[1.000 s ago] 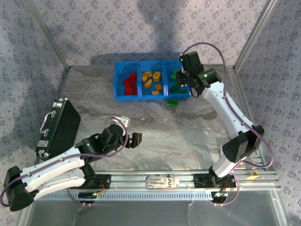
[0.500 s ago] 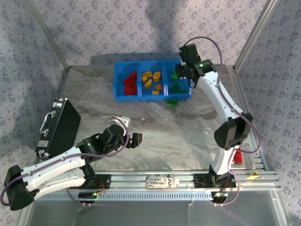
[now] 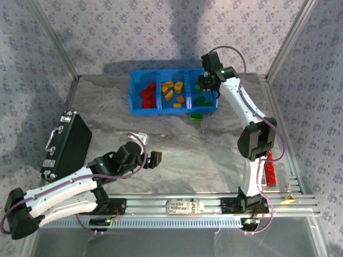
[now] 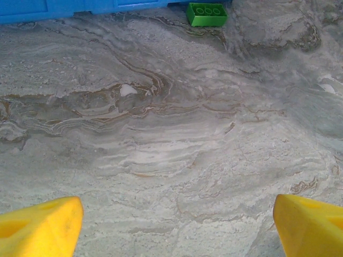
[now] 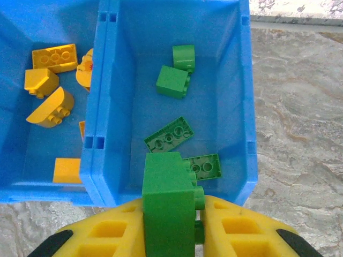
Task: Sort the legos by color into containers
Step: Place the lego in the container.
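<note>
Left gripper [image 3: 155,158] spread wide over the bare table [image 3: 214,144]; right gripper [image 5: 198,225] pinching a green brick [image 5: 169,198] above the blue bin [image 3: 132,92].
Toward the table's near edge, the left gripper's yellow fingertips [image 4: 40,225] stand far apart with nothing between them but marbled grey surface. A black case [image 3: 69,144] with a handle lies by the left edge, and a long red strip [image 3: 269,168] by the right edge. Further back, a loose green brick [image 4: 207,13] lies on the table just outside the bin's near wall, by its right corner. The three-part bin sits at the far edge: red bricks [image 3: 147,95] in the left compartment, orange-yellow bricks [image 3: 171,91] in the middle, and green bricks [image 5: 172,81] in the right. The right gripper's fingers are clamped on the held brick above that right compartment's near wall.
</note>
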Controlling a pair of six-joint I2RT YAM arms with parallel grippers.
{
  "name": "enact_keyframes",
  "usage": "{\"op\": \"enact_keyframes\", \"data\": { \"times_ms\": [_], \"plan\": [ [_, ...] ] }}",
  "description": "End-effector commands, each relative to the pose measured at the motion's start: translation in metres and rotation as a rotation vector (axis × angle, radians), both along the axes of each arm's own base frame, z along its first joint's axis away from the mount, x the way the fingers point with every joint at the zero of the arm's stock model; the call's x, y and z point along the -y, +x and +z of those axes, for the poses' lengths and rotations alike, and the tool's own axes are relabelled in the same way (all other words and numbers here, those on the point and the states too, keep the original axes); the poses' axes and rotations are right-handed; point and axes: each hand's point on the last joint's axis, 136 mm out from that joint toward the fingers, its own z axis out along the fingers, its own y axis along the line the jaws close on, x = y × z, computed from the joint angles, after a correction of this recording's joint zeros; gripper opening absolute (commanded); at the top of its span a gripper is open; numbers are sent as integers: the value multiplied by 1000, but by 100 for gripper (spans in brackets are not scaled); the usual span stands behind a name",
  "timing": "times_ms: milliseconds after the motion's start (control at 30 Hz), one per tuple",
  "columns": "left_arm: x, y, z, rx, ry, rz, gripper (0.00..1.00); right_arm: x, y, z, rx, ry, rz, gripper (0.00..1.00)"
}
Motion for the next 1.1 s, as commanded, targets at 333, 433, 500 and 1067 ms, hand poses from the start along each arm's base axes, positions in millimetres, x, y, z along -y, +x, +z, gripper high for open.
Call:
{"op": "enact_keyframes", "data": {
  "times_ms": [333,433,500,1067],
  "plan": [
    [1,0,7,13,-1,-2,92,3,18,-44,-98,12,-37,28],
    [1,0,7,11,-2,-2,92,4,21,-48,-103,5,-43,29],
    [1,0,8,10,-3,-3,91,5,22,-47,-103,-3,-45,29],
    [0,-1,10,16,-12,2,91,-4,12,-18,18,-25,-19,95]
  ]
}}
